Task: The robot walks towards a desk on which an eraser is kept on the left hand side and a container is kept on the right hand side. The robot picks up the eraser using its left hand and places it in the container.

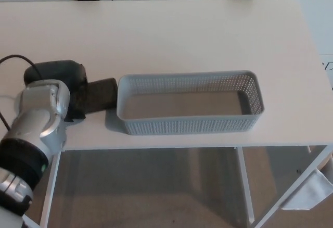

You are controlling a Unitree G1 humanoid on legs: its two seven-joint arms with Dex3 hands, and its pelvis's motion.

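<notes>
1. Just left of the container (190, 103), the eraser (100, 95) is lying flat on the worktop (171, 35), its end almost touching the container's wall.
2. You are working the pickup step: the left hand (65, 85) is covering the eraser's far end, though whether its fingers are closing on it you cannot tell from here.
3. Next you are needing a firm grasp, a lift above the rim, then a short carry toward the container. The right hand is not showing.
</notes>
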